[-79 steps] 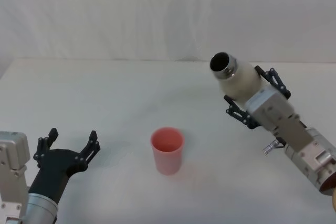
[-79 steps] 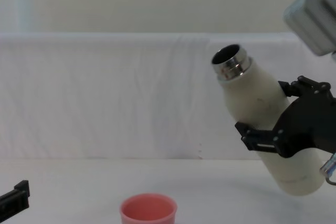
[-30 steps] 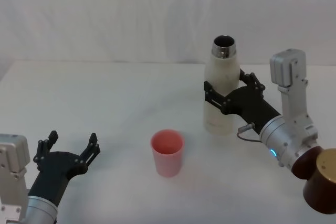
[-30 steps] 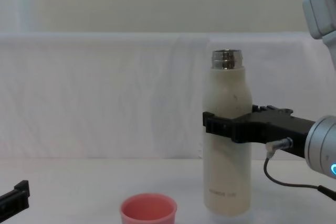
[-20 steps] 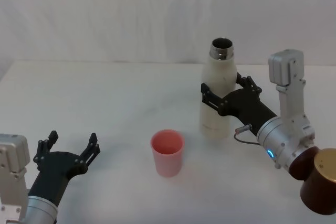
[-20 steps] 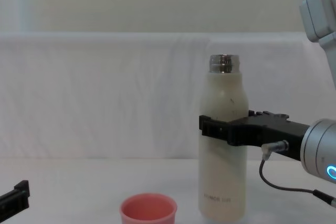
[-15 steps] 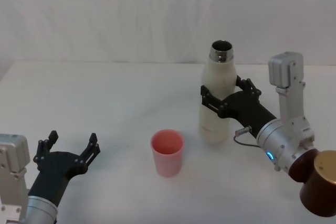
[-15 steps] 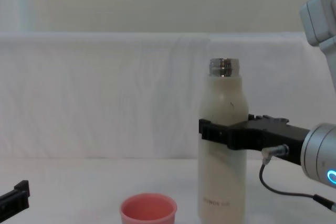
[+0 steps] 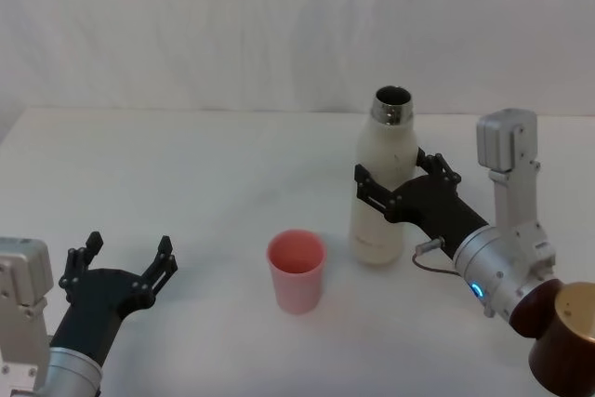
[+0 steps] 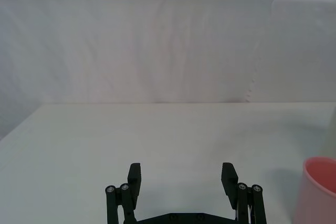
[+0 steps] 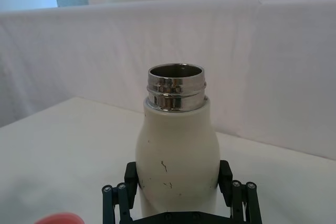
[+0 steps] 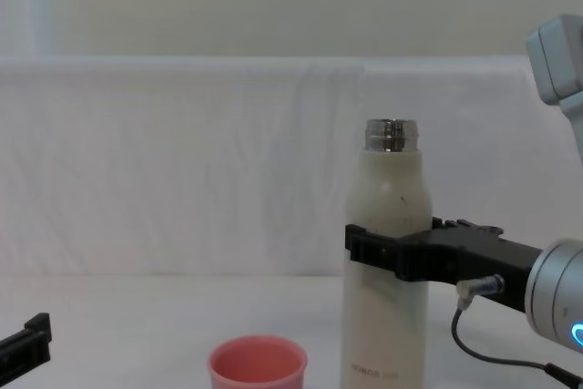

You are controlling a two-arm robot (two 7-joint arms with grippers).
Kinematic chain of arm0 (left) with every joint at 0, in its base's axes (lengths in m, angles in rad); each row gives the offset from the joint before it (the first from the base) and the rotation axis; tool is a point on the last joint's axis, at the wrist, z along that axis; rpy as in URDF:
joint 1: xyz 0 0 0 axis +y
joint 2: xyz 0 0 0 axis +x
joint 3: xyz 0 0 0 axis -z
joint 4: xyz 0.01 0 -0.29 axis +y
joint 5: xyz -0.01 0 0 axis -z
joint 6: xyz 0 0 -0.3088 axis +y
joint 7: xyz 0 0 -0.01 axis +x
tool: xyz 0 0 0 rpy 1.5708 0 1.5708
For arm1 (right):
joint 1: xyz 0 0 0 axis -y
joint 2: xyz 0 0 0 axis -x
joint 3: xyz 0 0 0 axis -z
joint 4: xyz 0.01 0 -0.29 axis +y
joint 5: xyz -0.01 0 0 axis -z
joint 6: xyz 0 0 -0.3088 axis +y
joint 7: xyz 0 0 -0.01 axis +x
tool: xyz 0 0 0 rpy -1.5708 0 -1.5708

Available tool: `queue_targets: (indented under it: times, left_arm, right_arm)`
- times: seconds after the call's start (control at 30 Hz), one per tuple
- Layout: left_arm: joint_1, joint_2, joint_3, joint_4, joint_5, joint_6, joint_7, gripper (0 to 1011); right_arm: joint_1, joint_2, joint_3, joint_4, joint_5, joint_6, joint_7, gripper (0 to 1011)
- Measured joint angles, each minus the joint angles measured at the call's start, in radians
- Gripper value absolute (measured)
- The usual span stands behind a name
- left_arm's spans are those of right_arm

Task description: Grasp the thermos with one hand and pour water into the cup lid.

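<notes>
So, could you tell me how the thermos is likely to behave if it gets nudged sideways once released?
The thermos is tall and narrow on a small base, so it would probably tip rather than slide. Its smooth, rounded cream body looks rigid and possibly slippery where the right gripper holds it. The steel neck is open, so tipping could spill any contents near the cup lid.

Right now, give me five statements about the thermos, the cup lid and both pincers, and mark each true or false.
1. The thermos stands upright. True.
2. The right pincer hangs open, apart from the thermos. False: it is shut on the thermos body, below the steel neck.
3. The pink cup lid lies tipped on its side. False: it stands upright, mouth up, on the table.
4. The left pincer is open and holds nothing. True.
5. The thermos neck is capped. False: its steel mouth is open.
</notes>
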Motion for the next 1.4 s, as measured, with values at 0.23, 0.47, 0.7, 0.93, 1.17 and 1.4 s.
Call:
queue_targets:
  times: [0.23,0.47,0.7,0.93,1.17,1.4]
  left_arm:
    - [0.000,0.000,0.000,0.000,0.000,0.000,0.000,1001]
    - [0.000,0.000,0.000,0.000,0.000,0.000,0.000,1001]
    - [0.000,0.000,0.000,0.000,0.000,0.000,0.000,1001]
    - [0.000,0.000,0.000,0.000,0.000,0.000,0.000,1001]
    - [0.000,0.000,0.000,0.000,0.000,0.000,0.000,1001]
    - [0.000,0.000,0.000,0.000,0.000,0.000,0.000,1001]
  right_arm:
    - [-0.007,0.006,-0.003,0.002,0.010,-0.014,-0.001,947]
    - [-0.008,0.014,-0.009,0.004,0.016,-0.026,0.002,947]
    - [-0.009,0.019,-0.015,0.006,0.019,-0.030,0.004,947]
    - [-0.013,0.024,-0.019,0.007,0.021,-0.035,0.005,947]
    - [-0.019,0.029,-0.022,0.007,0.021,-0.040,0.005,947]
    - [-0.024,0.037,-0.025,0.005,0.019,-0.046,0.009,947]
